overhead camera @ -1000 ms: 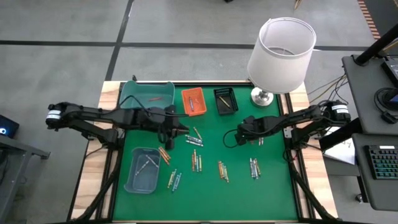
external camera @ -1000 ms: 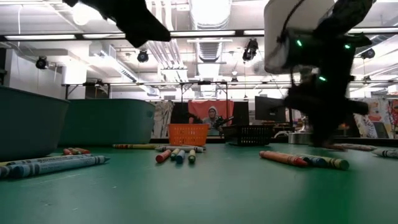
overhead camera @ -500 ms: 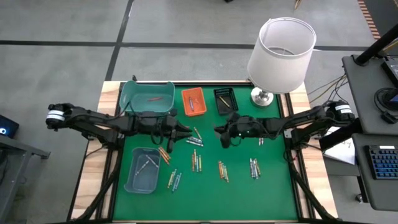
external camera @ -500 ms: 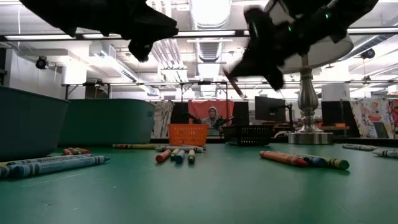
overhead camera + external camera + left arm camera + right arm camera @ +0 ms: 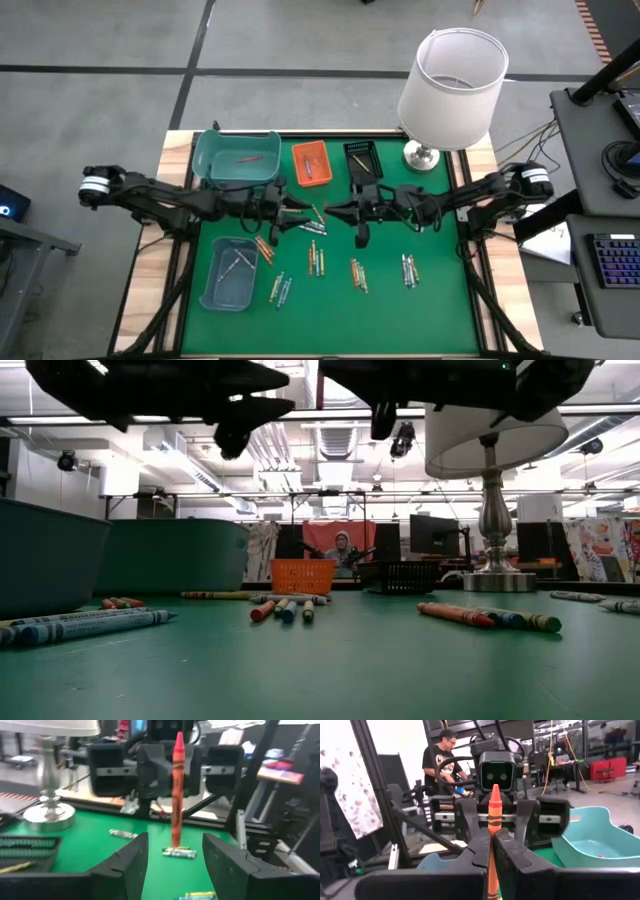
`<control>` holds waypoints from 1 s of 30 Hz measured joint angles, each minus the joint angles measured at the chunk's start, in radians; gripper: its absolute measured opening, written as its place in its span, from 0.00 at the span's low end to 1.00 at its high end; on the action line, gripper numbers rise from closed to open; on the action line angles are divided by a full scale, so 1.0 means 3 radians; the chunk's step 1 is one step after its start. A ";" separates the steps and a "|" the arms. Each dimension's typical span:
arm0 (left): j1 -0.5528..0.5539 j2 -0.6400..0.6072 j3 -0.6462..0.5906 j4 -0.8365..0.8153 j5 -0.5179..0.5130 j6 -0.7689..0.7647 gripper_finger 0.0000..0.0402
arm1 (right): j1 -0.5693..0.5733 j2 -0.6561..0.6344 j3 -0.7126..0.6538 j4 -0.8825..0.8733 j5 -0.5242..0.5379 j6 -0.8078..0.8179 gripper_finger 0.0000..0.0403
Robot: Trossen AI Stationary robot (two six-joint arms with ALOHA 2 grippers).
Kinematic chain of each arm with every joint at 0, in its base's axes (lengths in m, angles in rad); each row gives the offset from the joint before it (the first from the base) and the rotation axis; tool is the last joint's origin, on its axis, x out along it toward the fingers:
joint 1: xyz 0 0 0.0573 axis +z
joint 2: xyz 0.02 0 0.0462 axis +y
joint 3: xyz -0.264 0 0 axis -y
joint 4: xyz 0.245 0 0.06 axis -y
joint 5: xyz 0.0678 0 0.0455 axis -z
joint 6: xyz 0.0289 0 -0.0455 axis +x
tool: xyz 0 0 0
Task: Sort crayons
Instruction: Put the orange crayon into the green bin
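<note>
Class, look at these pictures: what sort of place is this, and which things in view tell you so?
Probably a robotics lab or workshop: a green table with two robot arms, open ceiling ducts and lights overhead, and desks with monitors where a person sits.

Four trays (image 5: 236, 157), one lamp (image 5: 452, 78), and two arms (image 5: 180, 200).

A green-topped desk (image 5: 430, 310) carries scattered crayons (image 5: 318, 260), two teal trays (image 5: 236, 157), orange tray (image 5: 310, 164), black tray (image 5: 362, 160) and a lamp (image 5: 452, 85).
</note>
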 joint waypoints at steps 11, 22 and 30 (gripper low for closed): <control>0.0000 0.0662 0.0319 0.0393 0.0168 -0.0014 0.42 | 0.0000 0.0263 0.0137 -0.0007 -0.0011 -0.0192 0.02; 0.0001 0.0802 0.0443 0.0286 0.0168 0.0011 0.18 | 0.0000 0.0239 0.0135 -0.0043 -0.0011 -0.0352 0.02; 0.0006 0.0781 0.0460 0.0191 0.0164 -0.0047 0.02 | 0.0000 0.0219 0.0133 -0.0054 -0.0007 -0.0470 0.05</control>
